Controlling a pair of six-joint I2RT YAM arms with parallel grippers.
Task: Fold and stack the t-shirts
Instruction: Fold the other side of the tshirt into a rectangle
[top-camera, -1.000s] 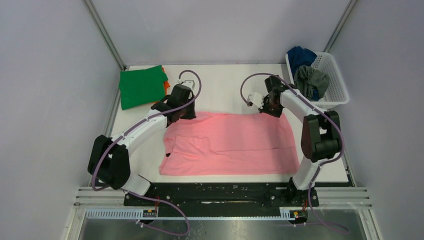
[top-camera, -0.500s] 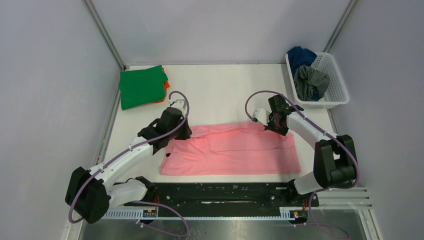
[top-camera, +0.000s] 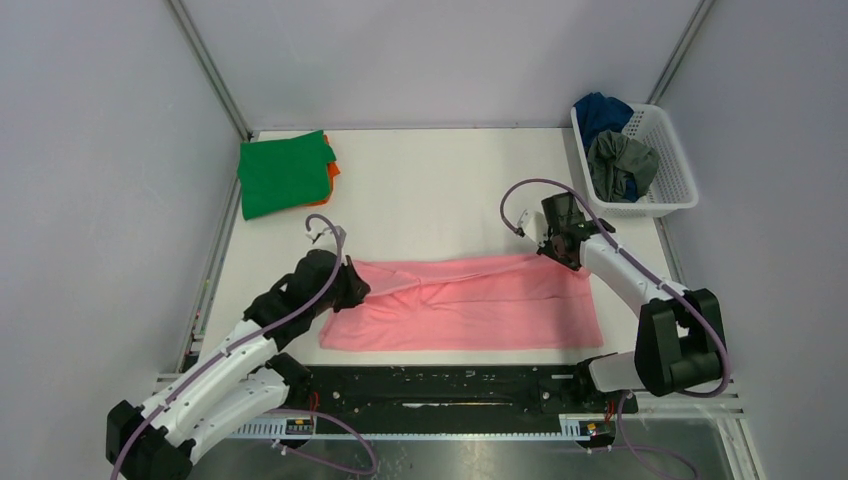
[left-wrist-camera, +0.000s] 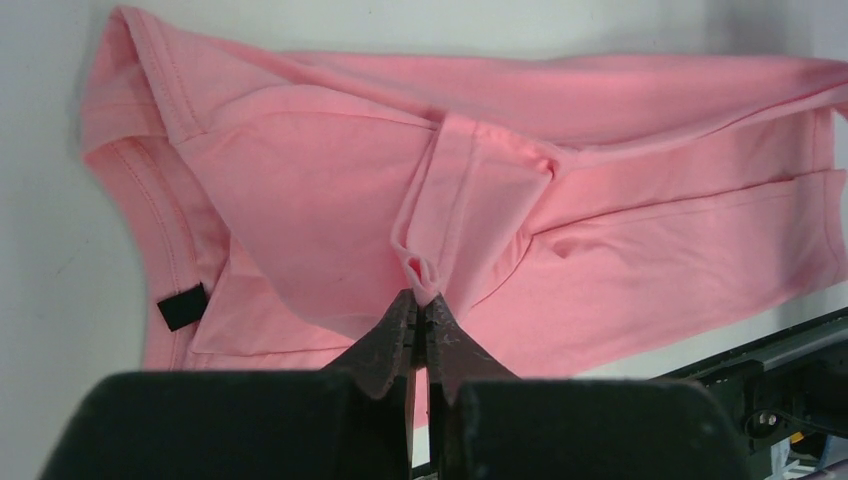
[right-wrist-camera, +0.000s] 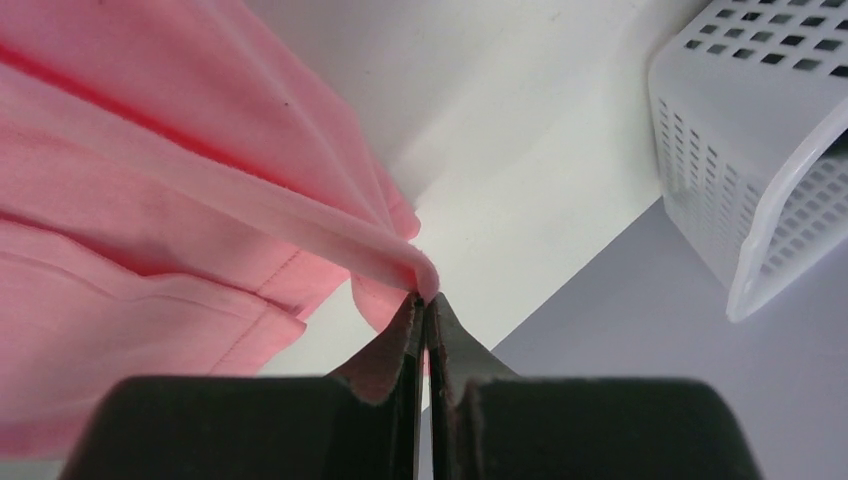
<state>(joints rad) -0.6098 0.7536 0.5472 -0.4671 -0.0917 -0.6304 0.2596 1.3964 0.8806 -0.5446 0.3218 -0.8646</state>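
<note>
The green t-shirt (top-camera: 283, 175) lies folded flat at the far left corner of the white table (top-camera: 440, 190), on top of an orange t-shirt (top-camera: 334, 169) of which only a strip shows along its right side. Nearer the front, the left gripper (left-wrist-camera: 420, 298) is clamped on a pinched fold of the pink t-shirt (top-camera: 470, 300) at that shirt's left end. The pink t-shirt stretches as a long creased band across the middle of the table, close to its near edge. The right gripper (right-wrist-camera: 424, 298) pinches the band's far right corner, its jaws closed tight on the cloth. At the table's far right corner a white lattice basket (top-camera: 678, 172) holds a dark blue t-shirt (top-camera: 600, 110) and a grey t-shirt (top-camera: 620, 160), both crumpled. Plain pale grey walls (top-camera: 100, 150) enclose the table on three sides, with metal posts (top-camera: 212, 70) at the back corners. A black rail (top-camera: 440, 385) runs along the near edge.
</note>
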